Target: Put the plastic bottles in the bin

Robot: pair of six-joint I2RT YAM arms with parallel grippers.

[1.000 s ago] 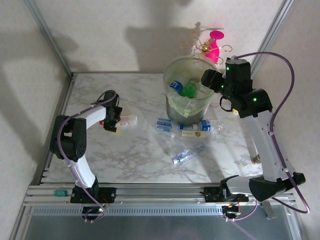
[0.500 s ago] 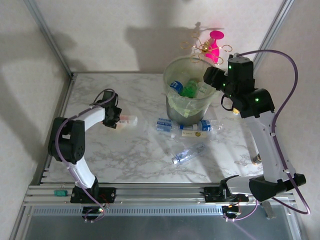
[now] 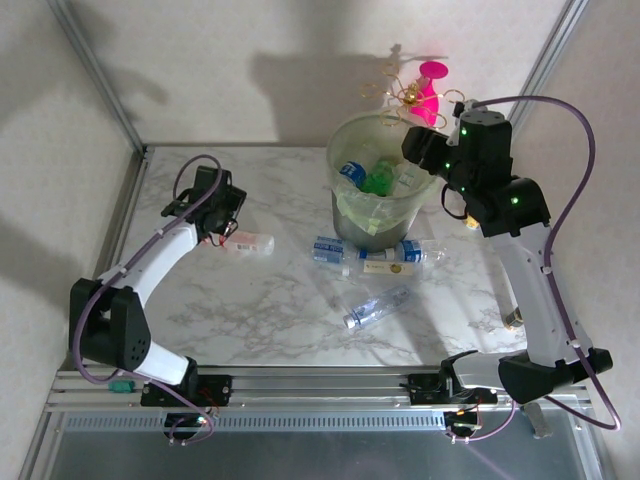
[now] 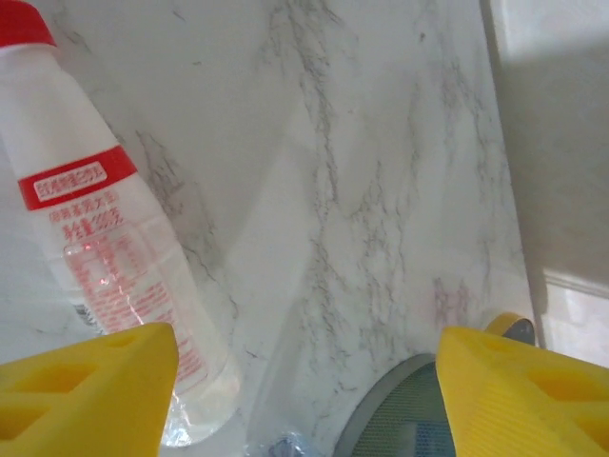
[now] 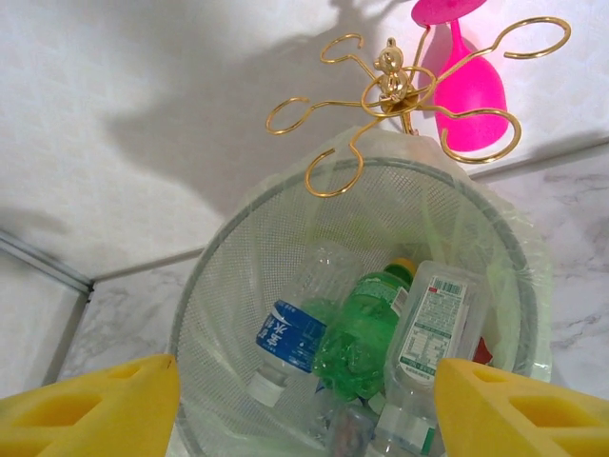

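Observation:
A clear plastic bottle with a red cap and red label [image 3: 250, 243] [image 4: 86, 219] lies on the marble table. My left gripper [image 3: 226, 225] [image 4: 304, 400] hovers just behind it, open, with only bare table between the yellow fingers [image 4: 86, 390]; the bottle is off to the left finger's side. The bin [image 3: 378, 195] [image 5: 238, 286] holds a blue-labelled bottle [image 5: 304, 328], a green one [image 5: 366, 333] and a white-labelled one [image 5: 433, 333]. My right gripper [image 3: 415, 155] [image 5: 304, 400] hangs open above the bin's rim, holding nothing. Four more bottles lie in front of the bin [image 3: 330, 250] [image 3: 395, 255] [image 3: 375, 308].
A pink-and-gold ornament [image 3: 420, 95] [image 5: 419, 86] stands right behind the bin. Walls and metal frame posts close the table at the back and left. The bin's base [image 4: 419, 419] shows between my left fingers' far ends.
My left gripper has drawn up and back from the red-labelled bottle, its arm stretching out; the jaws narrowed and widened again. The bottle stays on the table. The right arm barely moved.

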